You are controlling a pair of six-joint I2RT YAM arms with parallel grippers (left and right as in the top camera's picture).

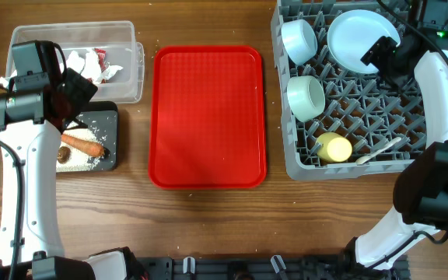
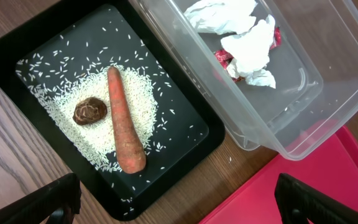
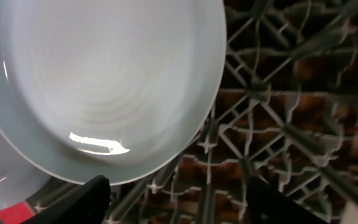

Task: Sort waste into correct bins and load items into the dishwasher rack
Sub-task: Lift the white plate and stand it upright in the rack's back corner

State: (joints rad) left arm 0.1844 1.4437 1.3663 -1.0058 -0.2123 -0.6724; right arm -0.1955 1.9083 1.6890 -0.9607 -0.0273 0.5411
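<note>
The clear tub holds crumpled white-and-red paper scraps, also seen in the left wrist view. The black tray holds the carrot, the brown lump and loose rice. My left gripper is open and empty above the black tray's far edge. The grey rack holds the pale blue plate, pale blue bowl, mint green bowl and yellow cup. My right gripper is open and empty just above the rack, beside the plate.
The large flat red tray lies between the bins and the rack, with nothing on it. A white spoon lies in the rack's front right part. The wooden table runs along the front.
</note>
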